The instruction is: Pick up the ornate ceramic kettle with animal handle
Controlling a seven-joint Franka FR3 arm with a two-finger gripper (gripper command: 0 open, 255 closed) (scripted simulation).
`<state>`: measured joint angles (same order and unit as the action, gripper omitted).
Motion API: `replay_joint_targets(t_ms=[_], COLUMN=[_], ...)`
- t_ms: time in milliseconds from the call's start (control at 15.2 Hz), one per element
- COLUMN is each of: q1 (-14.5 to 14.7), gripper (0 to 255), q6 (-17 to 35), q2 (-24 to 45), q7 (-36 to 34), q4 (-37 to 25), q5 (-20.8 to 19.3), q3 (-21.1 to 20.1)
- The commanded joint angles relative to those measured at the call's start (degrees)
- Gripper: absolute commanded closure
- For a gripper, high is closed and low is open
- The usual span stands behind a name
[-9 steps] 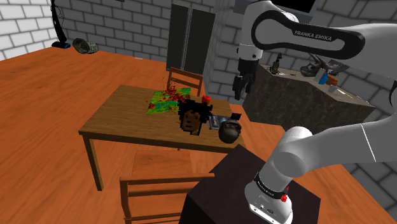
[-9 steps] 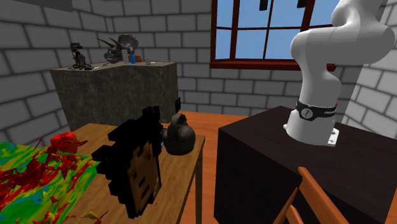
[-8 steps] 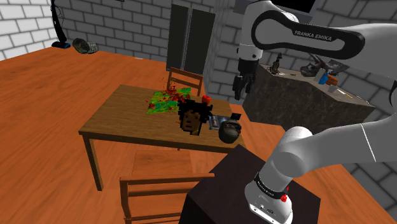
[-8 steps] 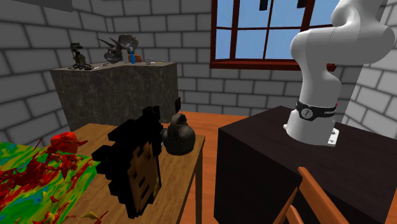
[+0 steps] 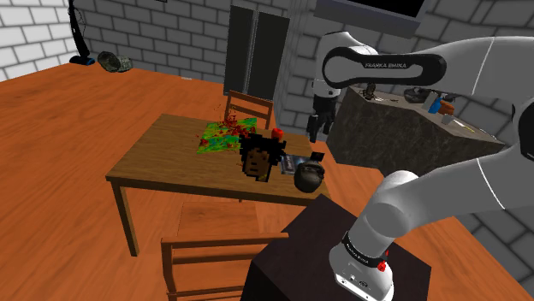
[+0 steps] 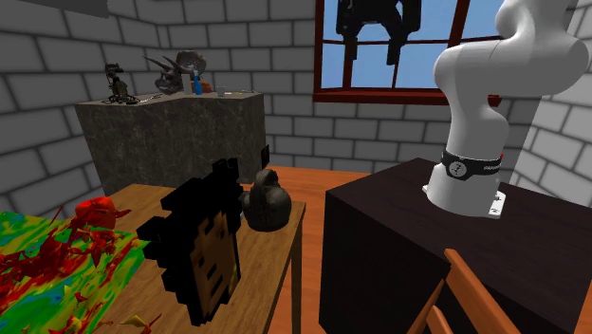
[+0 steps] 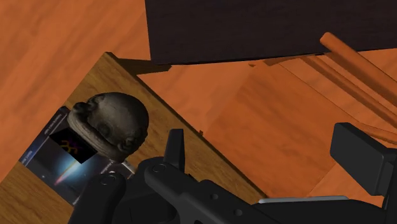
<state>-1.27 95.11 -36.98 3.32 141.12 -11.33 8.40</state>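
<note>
Hanging well apart from the dark kettle (image 5: 310, 179), the tool (image 5: 314, 128) gapes, holding nothing.

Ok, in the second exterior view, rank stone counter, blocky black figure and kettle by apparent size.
Largest, too close to rank: the stone counter and the blocky black figure, which stands nearer the camera.
Smallest: the kettle.

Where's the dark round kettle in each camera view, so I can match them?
Shoulder view: the dark round kettle sits on the wooden table's corner nearest the dark stand box.
Second exterior view: kettle mid-picture, behind the black blocky figure, beside the stand box.
Wrist view: kettle on the table corner, floor between it and the stand box.
Shared landmark: the stand box.
</note>
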Motion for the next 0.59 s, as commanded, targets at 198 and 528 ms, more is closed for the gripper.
replay_joint_targets(t_ms=[198, 528], q1=[-1.49, -2.78], gripper=[0, 0], q6=[8.70, 17.35], q2=[7.37, 16.46], q7=[2.42, 5.18], q4=[1.22, 0.68], q5=[-2.25, -3.54], q3=[3.99, 8.03])
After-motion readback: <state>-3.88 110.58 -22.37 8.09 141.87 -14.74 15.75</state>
